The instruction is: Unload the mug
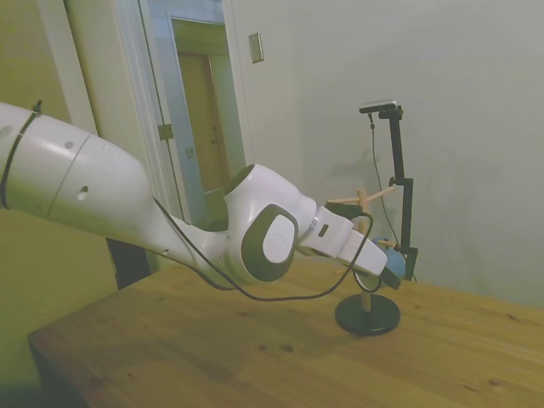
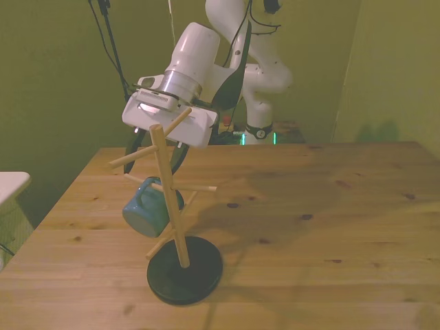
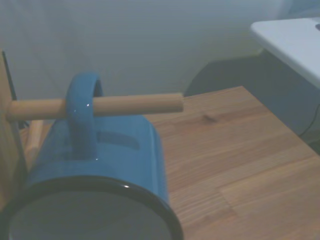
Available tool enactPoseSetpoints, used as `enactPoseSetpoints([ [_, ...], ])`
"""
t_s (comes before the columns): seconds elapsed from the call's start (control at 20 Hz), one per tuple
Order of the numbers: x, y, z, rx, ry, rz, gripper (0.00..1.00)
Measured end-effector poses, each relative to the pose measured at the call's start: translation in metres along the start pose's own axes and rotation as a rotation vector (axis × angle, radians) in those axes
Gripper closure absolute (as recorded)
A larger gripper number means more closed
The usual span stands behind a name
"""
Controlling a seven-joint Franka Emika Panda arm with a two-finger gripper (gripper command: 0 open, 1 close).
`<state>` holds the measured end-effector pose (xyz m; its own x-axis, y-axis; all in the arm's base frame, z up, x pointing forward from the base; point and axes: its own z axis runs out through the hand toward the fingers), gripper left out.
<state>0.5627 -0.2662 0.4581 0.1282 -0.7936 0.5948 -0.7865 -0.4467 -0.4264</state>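
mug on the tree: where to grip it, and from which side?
Probably grip the mug body across its width, jaws straddling the sides, approaching its rim end. The handle is looped over a peg, so it should slide off toward the peg's free tip. Gripper state unclear.

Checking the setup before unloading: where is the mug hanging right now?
The mug hangs by its handle on a low peg of the wooden mug tree, on the front view's left, just below the hand.

Pale wall, white-framed doorway onto a dim hall, wooden table, yellowish light
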Motion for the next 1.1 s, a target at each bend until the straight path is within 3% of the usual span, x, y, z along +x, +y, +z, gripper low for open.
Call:
enactPoseSetpoints([
  [0.75,0.024,-0.003,0.045,0.002,0.073,0.050,0.00],
  [0.8,0.024,-0.004,0.048,0.001,0.074,0.051,1.00],
  [1.1,0.015,-0.012,0.064,0.002,0.065,0.045,1.00],
])
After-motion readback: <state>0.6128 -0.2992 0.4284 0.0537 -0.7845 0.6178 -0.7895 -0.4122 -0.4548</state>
